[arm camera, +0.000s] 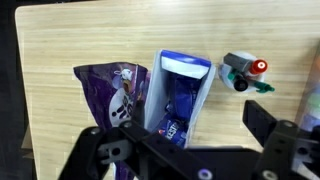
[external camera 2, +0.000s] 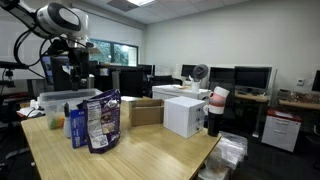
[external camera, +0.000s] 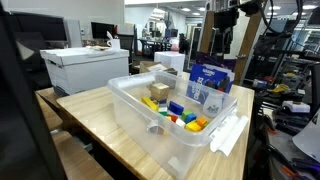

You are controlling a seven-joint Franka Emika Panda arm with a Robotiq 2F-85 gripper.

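Observation:
My gripper (arm camera: 177, 128) hangs open and empty, high over a wooden table (arm camera: 60, 40). Straight below it in the wrist view stands an open blue-and-white carton (arm camera: 181, 90) with blue packets inside. A purple snack bag (arm camera: 112, 92) stands touching the carton's left side. To the right, a small white cup holding markers, one with a red cap (arm camera: 243, 72), stands upright. In both exterior views the gripper (external camera: 225, 15) (external camera 2: 68, 55) is well above the carton (external camera: 210, 82) (external camera 2: 78, 125) and the bag (external camera 2: 103, 122), touching nothing.
A clear plastic bin (external camera: 130, 100) with several coloured toys stands beside the carton. A white box (external camera: 85, 68) sits on a neighbouring desk. A cardboard box (external camera 2: 147, 110), a white box (external camera 2: 185, 115) and a cup stack (external camera 2: 217, 108) stand further along.

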